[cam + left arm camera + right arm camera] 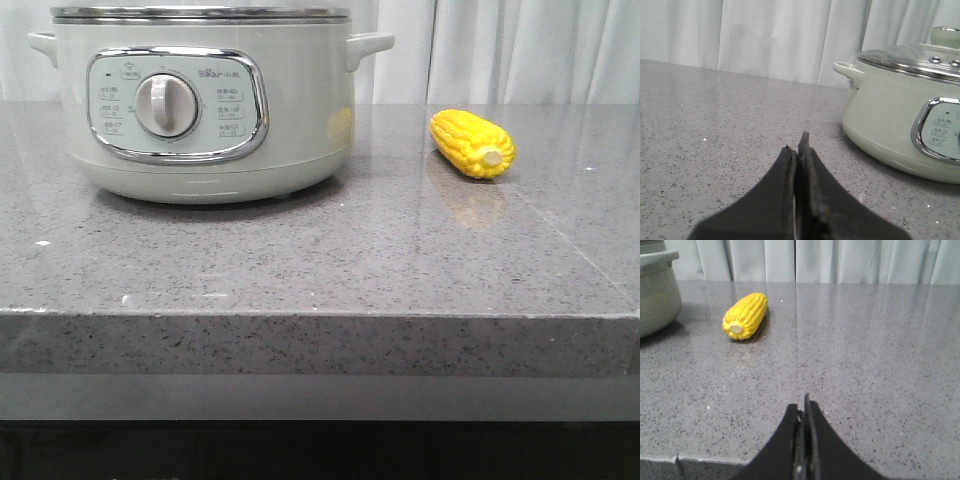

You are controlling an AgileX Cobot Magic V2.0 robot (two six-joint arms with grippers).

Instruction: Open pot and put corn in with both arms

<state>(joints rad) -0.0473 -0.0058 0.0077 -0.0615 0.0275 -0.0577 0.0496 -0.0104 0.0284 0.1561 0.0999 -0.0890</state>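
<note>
Both grippers are pressed together and hold nothing: the left gripper (799, 145) hangs low over bare counter (300, 270) with the pot (205, 100) ahead and off to its side, and the right gripper (802, 407) hangs over the counter's near edge with the corn (745, 316) ahead and well apart from it. Neither arm shows in the front view, so both sit back from the work. The pot stands on the counter with its dial facing the robot and its lid (912, 59) seated on the rim, knob (946, 36) on top. The corn lies on its side to the right of the pot, near it but not touching, pale stub end toward the robot. By these signs no step has begun; opening the pot comes first. That calls for the left gripper to spread, rise above the pot and close on the knob, then lift the lid clear, while the right spreads and comes down across the corn's middle.
</note>
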